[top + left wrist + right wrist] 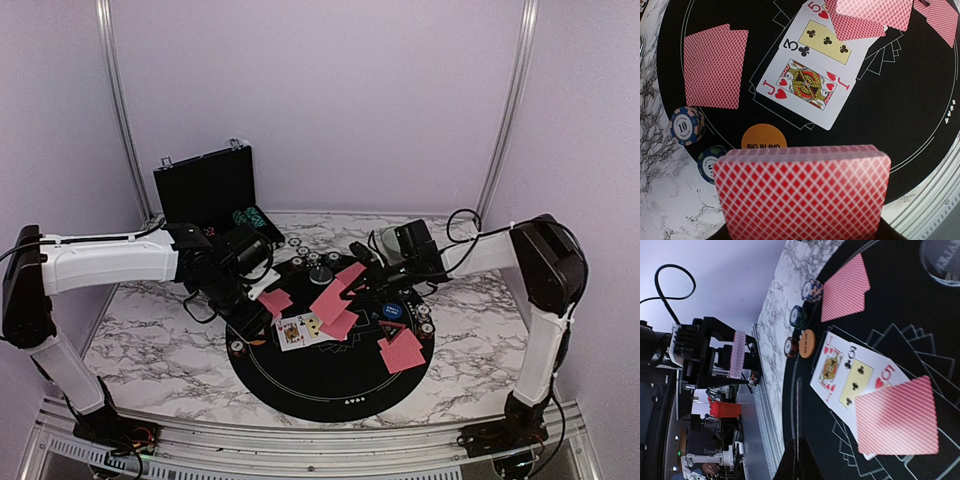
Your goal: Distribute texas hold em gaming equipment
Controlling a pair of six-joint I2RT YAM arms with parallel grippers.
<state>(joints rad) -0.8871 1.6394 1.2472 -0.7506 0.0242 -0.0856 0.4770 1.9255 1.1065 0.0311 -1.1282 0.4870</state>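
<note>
My left gripper [248,315] is shut on a thick deck of red-backed playing cards [802,192], held over the near-left part of the black round mat [330,375]; the deck hides its fingers. Just beyond the deck lies the orange Big Blind button [763,140], with two chip stacks [686,125] beside it. A jack, a three and a five [807,85] lie face up mid-mat, a face-down card [860,17] overlapping them. My right gripper [800,450] is shut on a single card [798,410], seen edge-on, above the mat's back.
Face-down card pairs lie at the mat's left [275,300] and right [402,350]. A blue button [392,311] and more chip stacks [315,260] ring the mat. An open black case [205,190] stands at the back left, and a pale bowl [392,240] sits behind the right gripper.
</note>
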